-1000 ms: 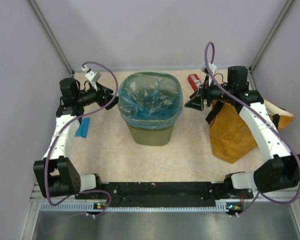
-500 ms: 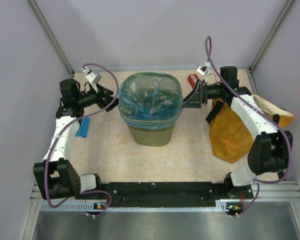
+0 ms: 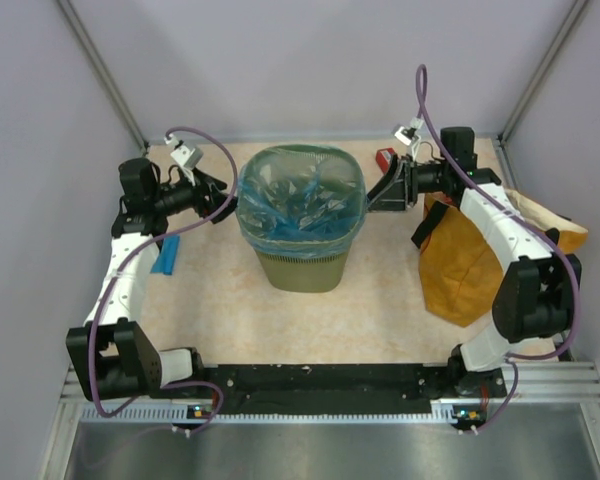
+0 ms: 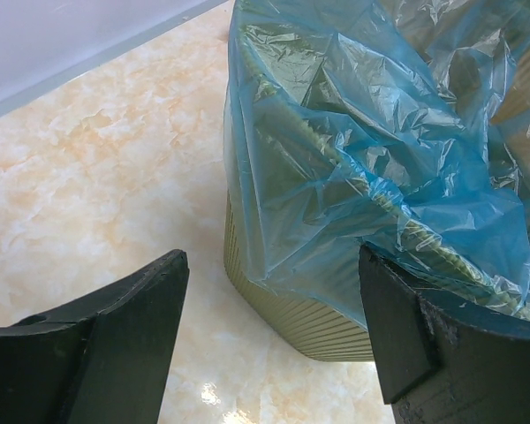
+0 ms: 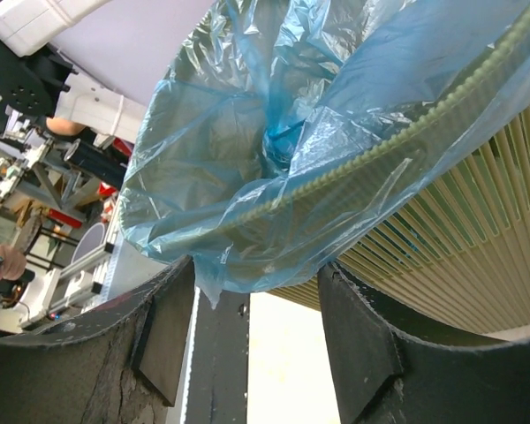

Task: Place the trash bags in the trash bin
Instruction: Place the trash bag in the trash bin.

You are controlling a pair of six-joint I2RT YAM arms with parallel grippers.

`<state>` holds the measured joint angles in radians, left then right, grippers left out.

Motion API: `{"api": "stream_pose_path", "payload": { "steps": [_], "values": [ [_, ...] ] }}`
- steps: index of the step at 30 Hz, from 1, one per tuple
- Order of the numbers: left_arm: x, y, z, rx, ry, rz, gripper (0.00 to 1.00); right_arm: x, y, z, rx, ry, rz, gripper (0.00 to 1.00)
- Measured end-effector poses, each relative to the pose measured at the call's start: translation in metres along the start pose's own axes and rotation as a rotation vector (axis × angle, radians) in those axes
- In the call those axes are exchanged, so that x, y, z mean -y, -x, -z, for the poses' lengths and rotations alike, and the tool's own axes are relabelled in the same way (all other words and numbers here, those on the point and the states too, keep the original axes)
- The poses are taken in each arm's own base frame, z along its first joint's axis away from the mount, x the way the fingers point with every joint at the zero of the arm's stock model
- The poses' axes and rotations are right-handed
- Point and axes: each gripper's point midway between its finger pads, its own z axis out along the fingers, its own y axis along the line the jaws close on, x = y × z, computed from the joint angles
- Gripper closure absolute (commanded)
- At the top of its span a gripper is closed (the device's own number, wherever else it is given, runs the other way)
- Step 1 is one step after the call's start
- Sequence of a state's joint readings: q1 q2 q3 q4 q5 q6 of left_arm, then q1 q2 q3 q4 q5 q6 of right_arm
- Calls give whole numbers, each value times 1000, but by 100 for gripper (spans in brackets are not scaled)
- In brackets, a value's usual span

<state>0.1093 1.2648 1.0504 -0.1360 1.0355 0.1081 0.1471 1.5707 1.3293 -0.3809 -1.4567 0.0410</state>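
The olive-green mesh trash bin (image 3: 300, 268) stands mid-table, lined with a crinkly light-blue trash bag (image 3: 300, 200) folded over its rim. A small folded blue trash bag (image 3: 166, 254) lies flat on the table at the left. My left gripper (image 3: 223, 200) is open and empty, just left of the bin's rim; the left wrist view shows the bag (image 4: 353, 150) and bin wall (image 4: 309, 309) between its fingers. My right gripper (image 3: 378, 195) is open and empty, just right of the rim; the right wrist view shows the bag's hem (image 5: 274, 177) hanging above its fingers.
A mustard-orange sack (image 3: 470, 260) with black handles lies at the right, under the right arm. A flat red box (image 3: 386, 160) sits behind the right gripper near the back wall. Frame posts stand at both back corners.
The right arm has turned its gripper, keeping it beside the bin's right rim. The left arm has barely moved.
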Motion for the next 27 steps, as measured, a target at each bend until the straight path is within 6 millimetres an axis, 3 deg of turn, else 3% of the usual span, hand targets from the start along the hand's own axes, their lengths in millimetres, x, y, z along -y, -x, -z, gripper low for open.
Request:
{"api": "stream_pose_path", "payload": {
  "steps": [7,19,22,25,27],
  "values": [
    [0,-1,0,-1,1,1,18,10,1,1,2,4,7,54],
    [-1,-4,0,-6,3,6,19,9,10,1,5,7,55,75],
    [0,-4,0,-7,2,6,19,9,12,1,6,7,67,84],
    [0,-5,0,-8,2,5,20,9,14,1,7,7,72,100],
    [0,-6,0,-10,2,6,20,9,16,1,7,7,78,100]
  ]
}}
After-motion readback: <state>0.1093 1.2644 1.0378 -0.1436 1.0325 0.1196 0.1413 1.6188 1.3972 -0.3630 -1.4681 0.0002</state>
